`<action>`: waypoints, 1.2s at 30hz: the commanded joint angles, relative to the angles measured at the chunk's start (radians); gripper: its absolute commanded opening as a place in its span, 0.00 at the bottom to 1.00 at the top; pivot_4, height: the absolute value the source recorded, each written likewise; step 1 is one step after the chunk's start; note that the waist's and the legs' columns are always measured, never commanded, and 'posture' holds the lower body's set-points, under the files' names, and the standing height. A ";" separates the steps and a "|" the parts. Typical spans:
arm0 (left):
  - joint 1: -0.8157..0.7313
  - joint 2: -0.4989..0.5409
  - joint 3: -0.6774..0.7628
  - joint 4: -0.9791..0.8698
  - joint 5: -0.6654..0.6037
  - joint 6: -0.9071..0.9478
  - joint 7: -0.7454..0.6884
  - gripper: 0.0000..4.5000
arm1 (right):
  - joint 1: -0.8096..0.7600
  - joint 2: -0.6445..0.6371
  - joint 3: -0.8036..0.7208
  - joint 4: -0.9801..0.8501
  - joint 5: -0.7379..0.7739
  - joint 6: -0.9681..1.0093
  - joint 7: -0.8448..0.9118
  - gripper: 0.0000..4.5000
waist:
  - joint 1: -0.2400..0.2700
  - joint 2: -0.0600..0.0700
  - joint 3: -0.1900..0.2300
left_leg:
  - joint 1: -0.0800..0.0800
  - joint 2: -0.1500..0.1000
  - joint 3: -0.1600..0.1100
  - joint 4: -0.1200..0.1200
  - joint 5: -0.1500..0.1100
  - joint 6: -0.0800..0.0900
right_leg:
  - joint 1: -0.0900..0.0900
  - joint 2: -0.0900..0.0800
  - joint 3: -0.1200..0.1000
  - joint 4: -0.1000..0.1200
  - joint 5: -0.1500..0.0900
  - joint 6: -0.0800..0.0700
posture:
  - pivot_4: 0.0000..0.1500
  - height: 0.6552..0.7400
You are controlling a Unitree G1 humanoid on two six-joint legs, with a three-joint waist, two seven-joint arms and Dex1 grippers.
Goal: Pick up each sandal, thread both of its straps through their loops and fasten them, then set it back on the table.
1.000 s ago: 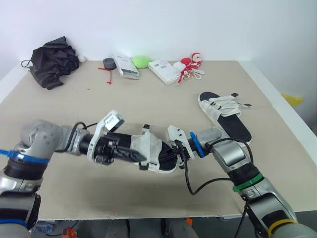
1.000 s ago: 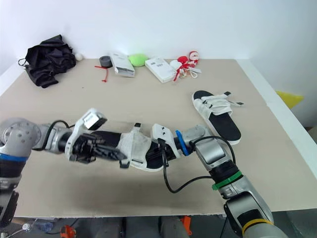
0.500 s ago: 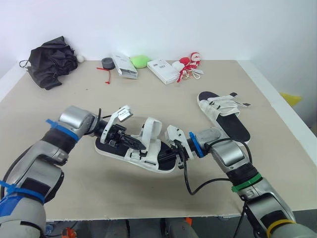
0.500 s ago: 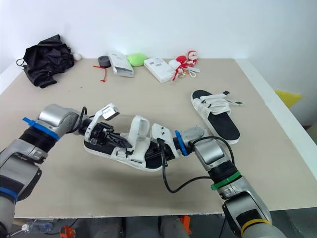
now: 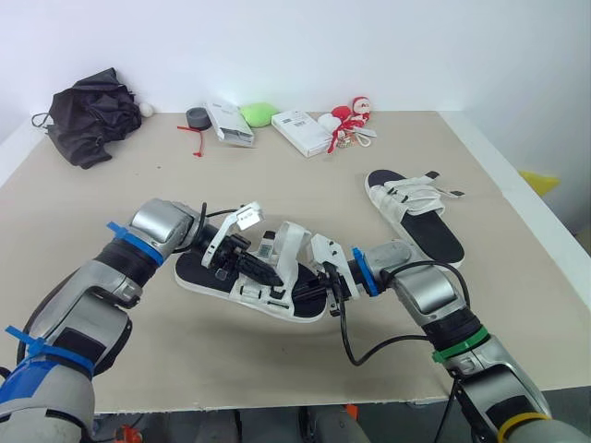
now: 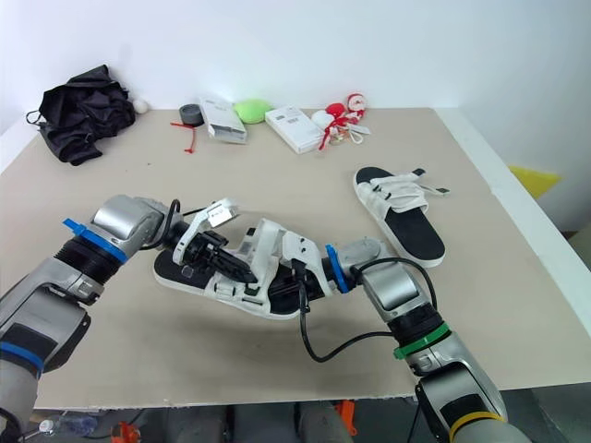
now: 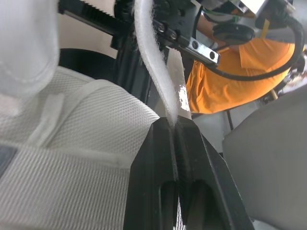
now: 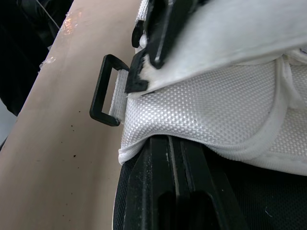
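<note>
The near sandal, black sole with white mesh straps, lies mid-table between both arms. My left gripper reaches over it from the left and is shut on a thin white strap, which stands up from the sandal. From the right, my right gripper is shut on the sandal's edge, under the white mesh upper. A black strap loop sticks out beside that upper, with nothing through it. The second sandal lies flat at the right, apart from both grippers.
Along the table's far edge lie a black bundle, a tape roll, two white boxes, a green object and a red-and-white toy. The table's right edge runs close behind the second sandal.
The left gripper moved right along the sandal and came down lower, still shut. The sandal stayed in about the same place. The right gripper kept its grip.
</note>
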 commanded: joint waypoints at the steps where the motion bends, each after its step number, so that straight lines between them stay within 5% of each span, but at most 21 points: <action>1: 0.025 0.012 0.007 -0.058 -0.006 0.007 -0.007 0.01 | 0.039 -0.008 0.051 0.045 -0.037 0.036 -0.024 0.00 | -0.001 0.000 0.000 | 0.000 0.000 0.000 0.000 0.000 0.000 | 0.000 0.000 0.000 0.000 0.000 0.000 | 1.00 1.00; 34: 0.363 0.081 0.141 -0.360 0.254 -0.439 0.037 0.01 | 0.031 -0.006 0.058 0.057 -0.037 0.023 -0.026 0.00 | -0.004 0.005 -0.006 | 0.004 0.000 0.002 0.000 -0.002 0.003 | 0.004 0.000 0.002 0.000 -0.001 0.000 | 1.00 1.00; 36: 0.367 0.071 0.158 -0.361 0.245 -0.429 0.057 0.13 | 0.029 -0.007 0.060 0.059 -0.038 0.020 -0.023 0.00 | -0.004 0.005 -0.007 | 0.005 0.001 0.002 0.000 -0.002 0.004 | 0.004 0.000 0.002 0.000 -0.001 0.000 | 1.00 1.00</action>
